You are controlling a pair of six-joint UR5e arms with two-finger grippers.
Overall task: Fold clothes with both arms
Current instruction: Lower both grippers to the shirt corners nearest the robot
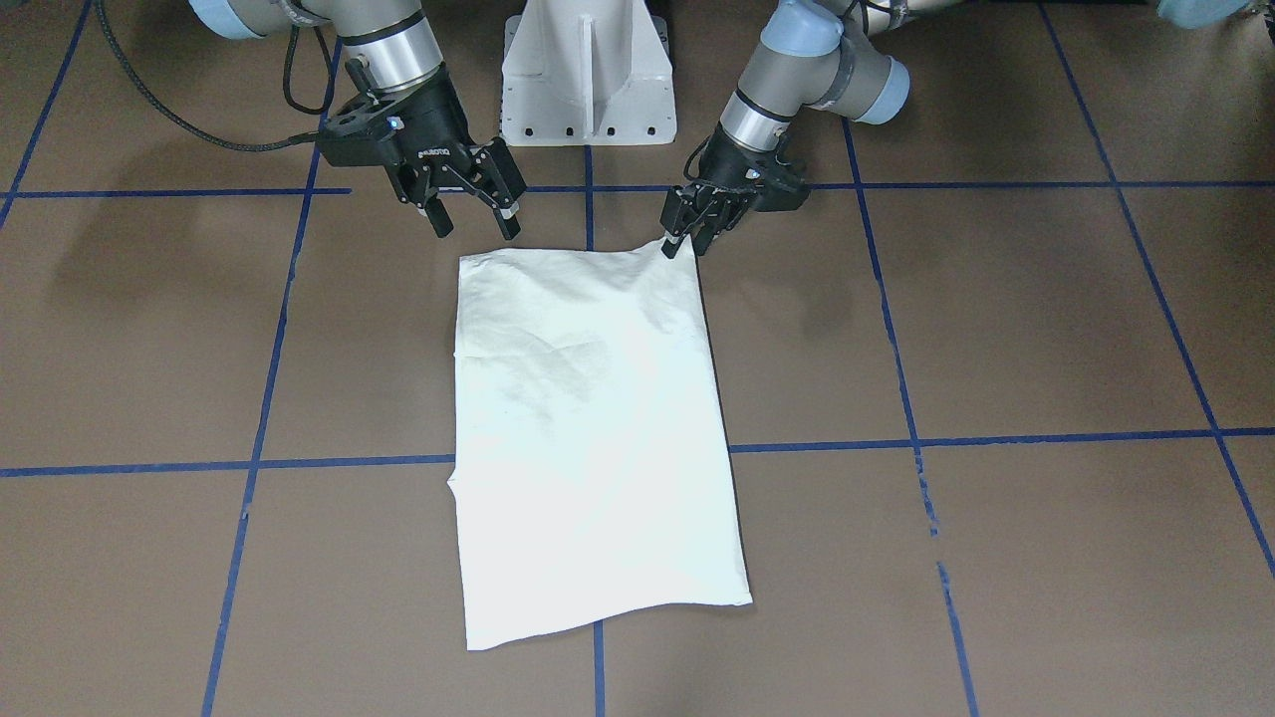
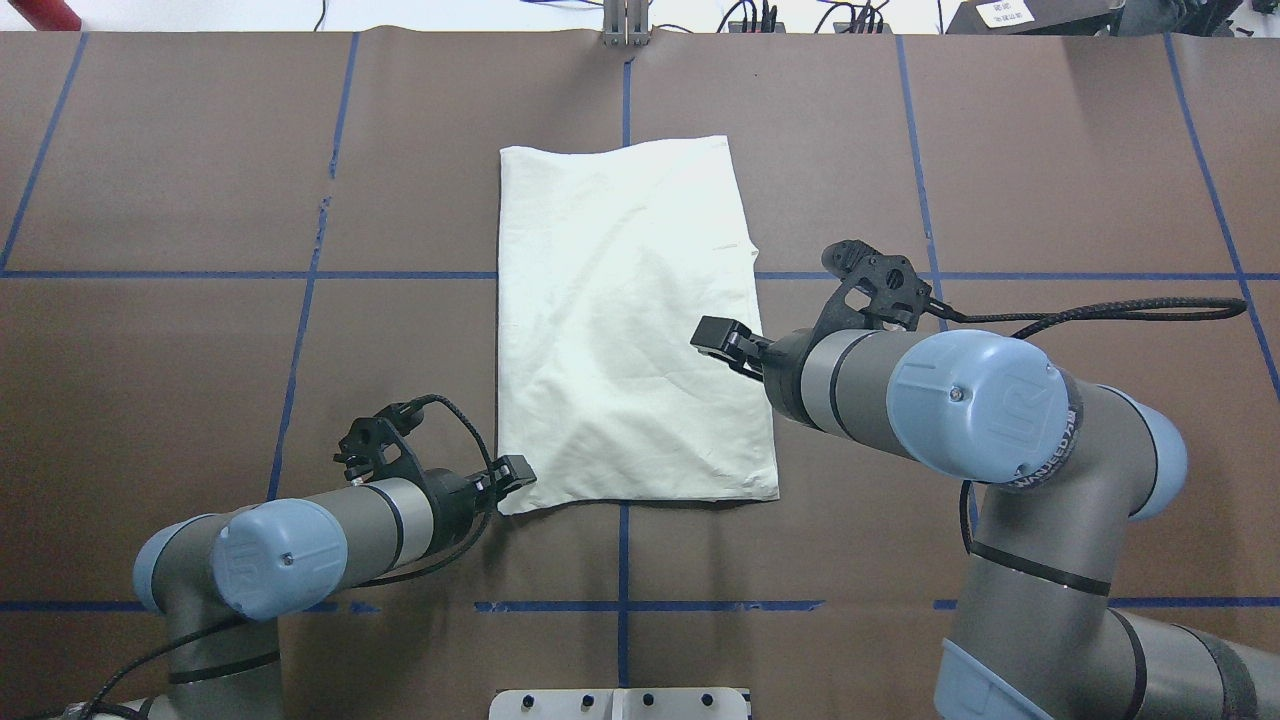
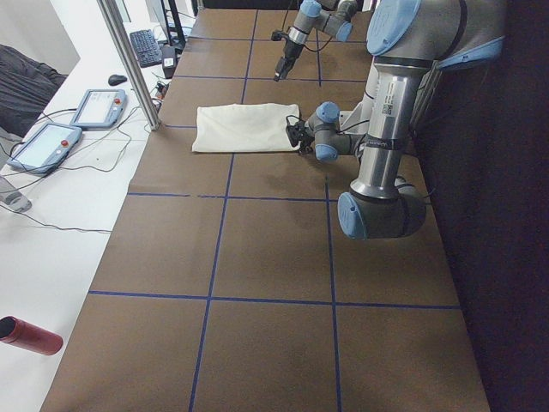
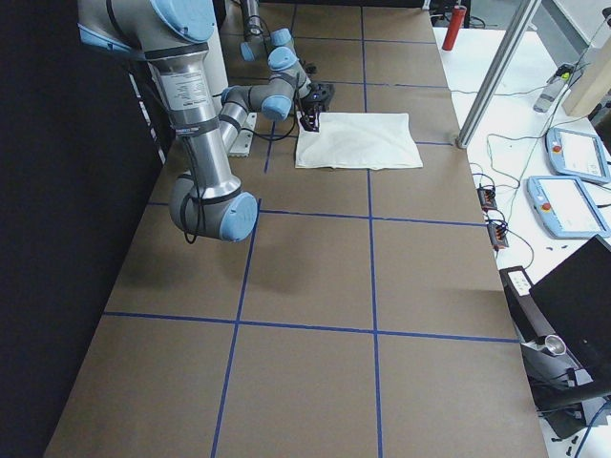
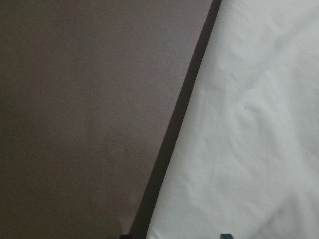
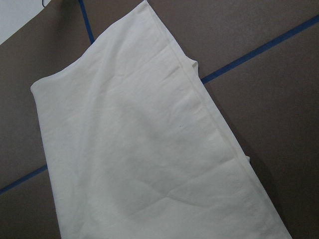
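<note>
Here, the T-shirt [image 1: 593, 428] is shown folded into a long rectangle, plain cream side up, and laid flat on the brown table [image 1: 996, 319]. Its long axis runs away from the robot, and it lies across the blue tape lines [image 1: 1046, 436] near the table's centre. Its near short edge is placed just in front of the white pedestal base [image 1: 588, 70]. Shallow creases are seen across the half nearer the robot.

The left gripper [image 1: 685, 239] is lowered onto the near corner of the T-shirt on the robot's left. Its jaws are still partly open, closing on that corner, and the fabric is pulled up into a small peak there. In the left wrist view, the cloth edge is seen close up and blurred, with a dark shadow band between it and the table. The left arm [image 2: 330, 520] is held low, reaching in from the side.

The right gripper [image 1: 475, 227] is held above the table just beside the near corner on the robot's right, clear of the cloth. Its jaws are spread wide and nothing is gripped between them. The right arm [image 2: 960, 400] is raised higher than the left. In the right wrist view, the T-shirt is seen from above.
</note>
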